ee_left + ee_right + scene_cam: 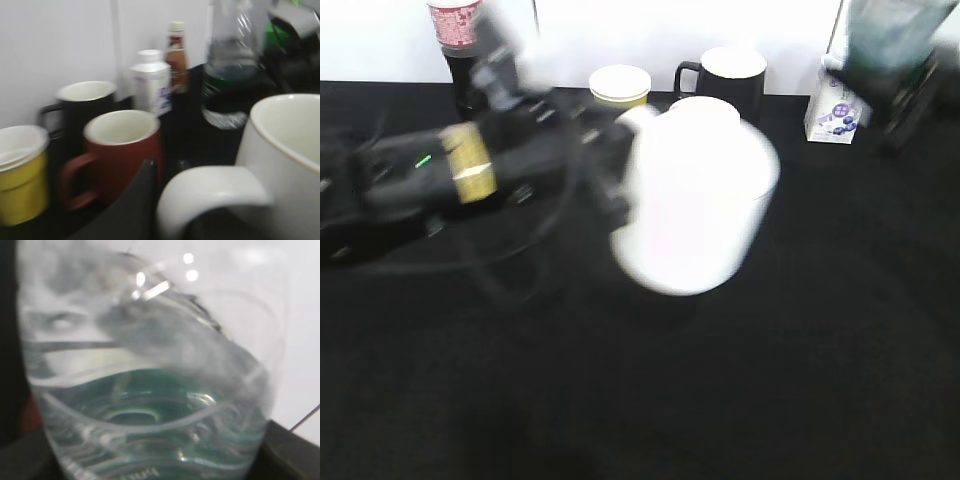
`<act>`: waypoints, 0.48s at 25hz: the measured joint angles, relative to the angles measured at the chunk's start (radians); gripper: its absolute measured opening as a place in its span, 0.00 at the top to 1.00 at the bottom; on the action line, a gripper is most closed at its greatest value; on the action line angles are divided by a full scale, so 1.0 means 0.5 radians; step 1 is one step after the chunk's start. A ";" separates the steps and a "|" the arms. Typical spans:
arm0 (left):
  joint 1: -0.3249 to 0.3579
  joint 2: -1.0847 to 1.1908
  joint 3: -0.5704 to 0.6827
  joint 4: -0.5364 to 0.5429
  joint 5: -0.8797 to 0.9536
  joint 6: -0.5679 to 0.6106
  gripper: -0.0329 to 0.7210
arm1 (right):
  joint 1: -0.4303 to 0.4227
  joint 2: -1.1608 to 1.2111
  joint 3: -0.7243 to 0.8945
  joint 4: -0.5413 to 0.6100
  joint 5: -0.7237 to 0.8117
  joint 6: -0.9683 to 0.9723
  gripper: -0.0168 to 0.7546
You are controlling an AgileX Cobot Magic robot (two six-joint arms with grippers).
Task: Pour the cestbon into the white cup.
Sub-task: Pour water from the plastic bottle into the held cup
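At the middle of the exterior view, the white cup [695, 195] is lifted off the black desk [770, 400] and looks big and blurry. The left arm [430, 175] comes in from 9 o'clock and meets the cup at its handle side. Its jaws are hidden in the blur there, so I cannot tell how wide they are, but the cup hangs in the air at their end.

From the left wrist view, the cup [285, 150] fills the 4 o'clock corner, and its handle [210, 195] loops just in front of the camera. One dark finger [132, 210] pokes up at 6 o'clock, just beside the handle. The bottom of the cup is cut off.

Up at 1 o'clock in the exterior view, the bottle [890, 35] is held high by the right arm, and its top is cut off by the edge. The left wrist view shows the bottle [232, 65] at 1 o'clock with its green label, and water near the bottom. The right wrist view is almost all bottle [150, 390], very close and blurry, with water inside. The right jaws do not show clearly, so I cannot tell how they stand.

Behind the cup stand a yellow cup [620, 85], a black mug [730, 72], a red mug [122, 150] and a small white carton [835, 110]. A cola bottle [455, 45] stands at 11 o'clock.
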 joint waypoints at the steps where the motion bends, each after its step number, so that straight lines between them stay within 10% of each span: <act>1: -0.043 0.006 -0.055 -0.044 0.026 0.000 0.84 | 0.000 -0.072 0.000 -0.002 0.000 -0.063 0.33; 12: -0.306 0.068 -0.210 -0.471 -0.024 -0.123 0.84 | 0.000 -0.220 0.001 -0.026 0.006 -0.823 0.33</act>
